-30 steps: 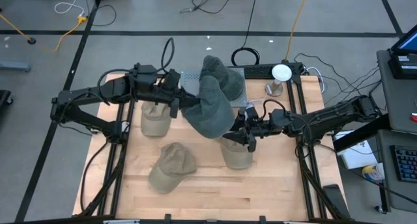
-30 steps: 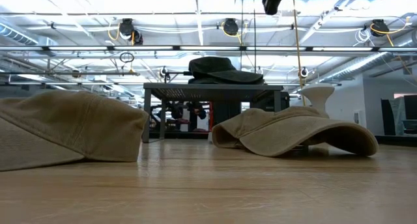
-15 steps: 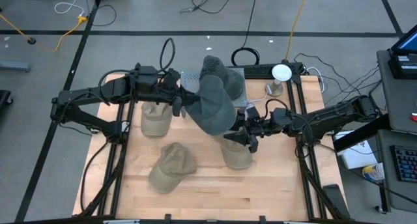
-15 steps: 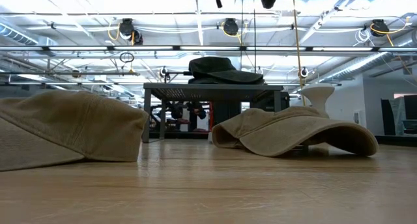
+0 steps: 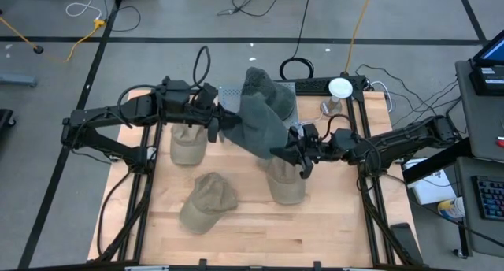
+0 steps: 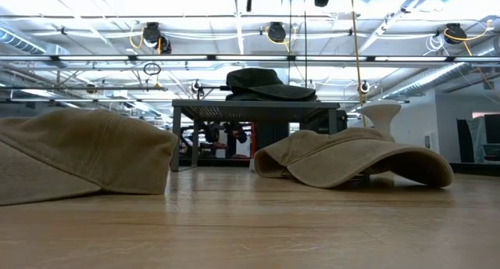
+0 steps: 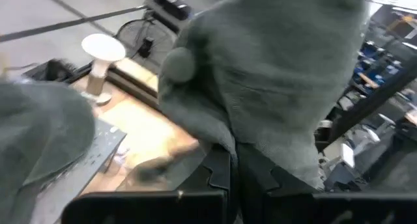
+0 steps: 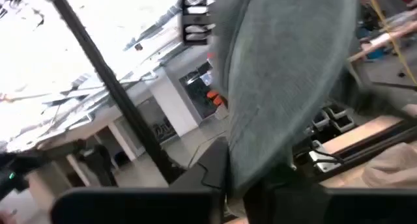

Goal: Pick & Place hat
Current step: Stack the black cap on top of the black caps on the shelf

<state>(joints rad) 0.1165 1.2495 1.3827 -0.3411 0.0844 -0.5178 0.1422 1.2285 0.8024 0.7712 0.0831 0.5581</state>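
A dark grey-green hat (image 5: 260, 125) hangs in the air over the middle of the table, stretched between both grippers. My left gripper (image 5: 223, 128) is shut on its left side and my right gripper (image 5: 285, 153) on its lower right edge. A second dark hat (image 5: 264, 83) rests on a grey stand at the far edge and also shows in the low view (image 6: 266, 83). Three tan hats (image 5: 189, 145) (image 5: 209, 202) (image 5: 287, 184) lie on the wooden table. My left gripper pinches the hat's fabric at its edge (image 7: 225, 142) between its two fingers, coming level from the table's left. The hat spreads away beyond the fingers, clear of the table. My right gripper pinches the hat's lower rim (image 8: 238, 172) between its fingers, coming level from the table's right. The hat rises above them, lifted clear.
A white round-topped stand (image 5: 339, 90) is at the far right. The tan hat under my right gripper lies well below the held hat. In the low view two tan hats (image 6: 78, 156) (image 6: 351, 156) lie on the near half of the table.
My right gripper has moved a little toward the far edge and toward the hanging hat, and has shut on its lower edge. The hat's drooping lower part has been drawn up and now spans between the two grippers. My left gripper has kept its hold.
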